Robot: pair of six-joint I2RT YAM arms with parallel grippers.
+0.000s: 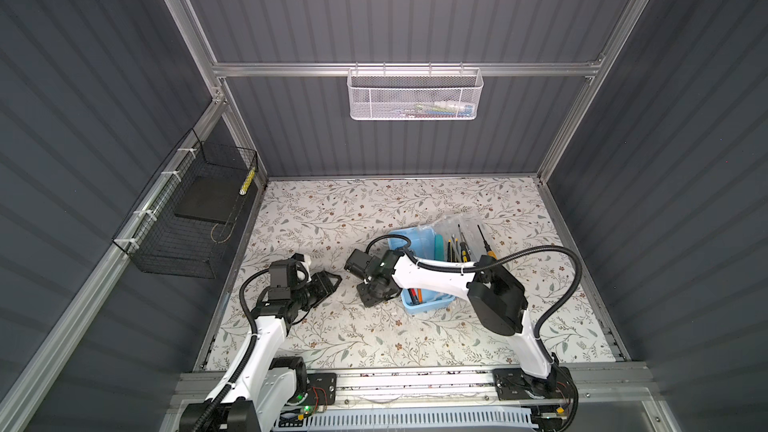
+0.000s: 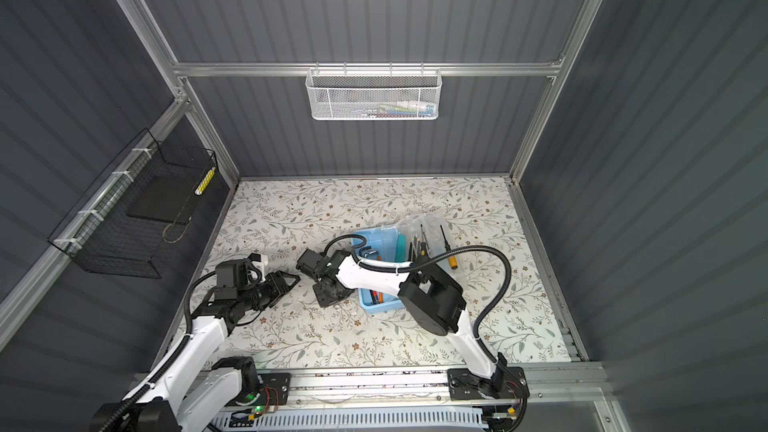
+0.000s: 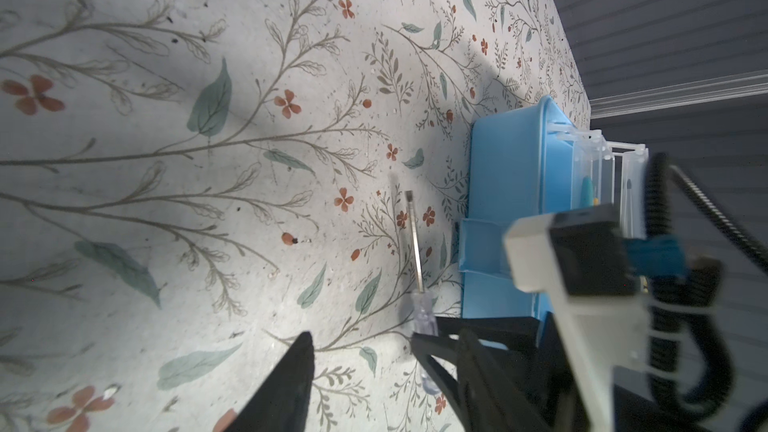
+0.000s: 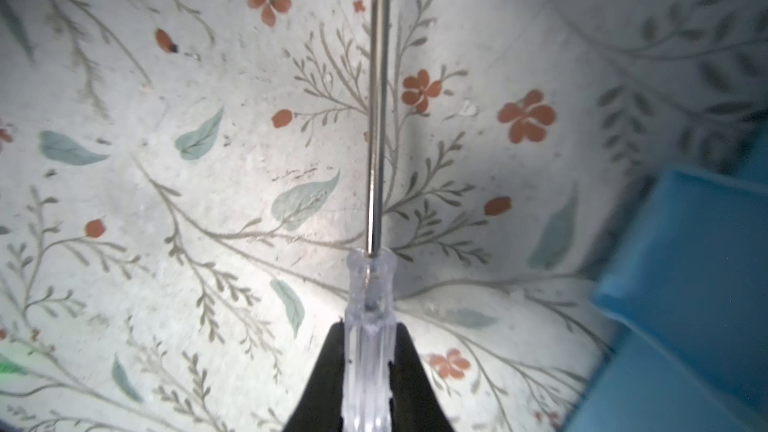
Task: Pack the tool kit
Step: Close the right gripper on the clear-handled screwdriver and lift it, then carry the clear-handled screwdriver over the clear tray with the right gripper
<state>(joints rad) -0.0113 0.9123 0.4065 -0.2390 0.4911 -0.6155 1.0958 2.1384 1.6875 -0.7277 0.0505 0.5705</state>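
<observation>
Right gripper point(image 4: 368, 367) angled down, pinching screwdriver point(image 4: 376, 126) handle

Left hand point(image 1: 332, 282) hangs low, jaws apart; right hand point(image 4: 368, 367) reaches down, pinched closed.

The butt of the clear-handled steel screwdriver point(image 4: 372, 218) runs off the right wrist view's edge. In both top views the white right arm point(image 1: 432, 275) covers much of the light-blue plastic box point(image 1: 420, 240); we cannot read the white mesh basket's point(image 1: 374, 97) contents.
</observation>
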